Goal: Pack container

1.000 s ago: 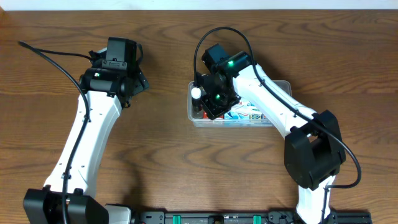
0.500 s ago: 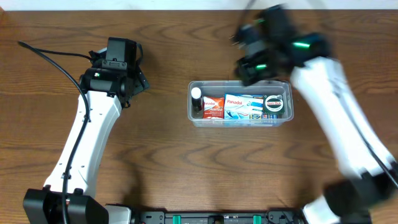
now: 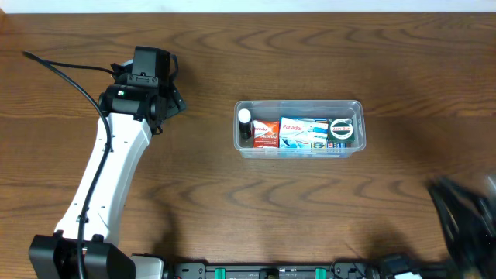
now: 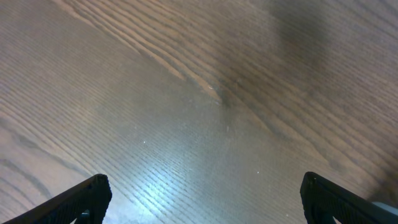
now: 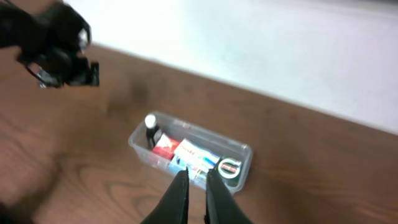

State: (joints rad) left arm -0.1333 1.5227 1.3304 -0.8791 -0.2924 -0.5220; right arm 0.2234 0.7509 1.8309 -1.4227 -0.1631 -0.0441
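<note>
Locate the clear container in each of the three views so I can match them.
Overhead: the container sits right of centre, long side running left to right.
Left wrist: not in it; only bare table shows.
Right wrist: container at lower centre, just above the right claw.
Shared landmark: the white-capped bottle at the container's left end, also visible in the right wrist view.

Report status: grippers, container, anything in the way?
Left gripper open over table. Right gripper near shut, empty, well back from container. Inside: bottle, red box, Panadol box, round tin. Nothing blocking.
</note>
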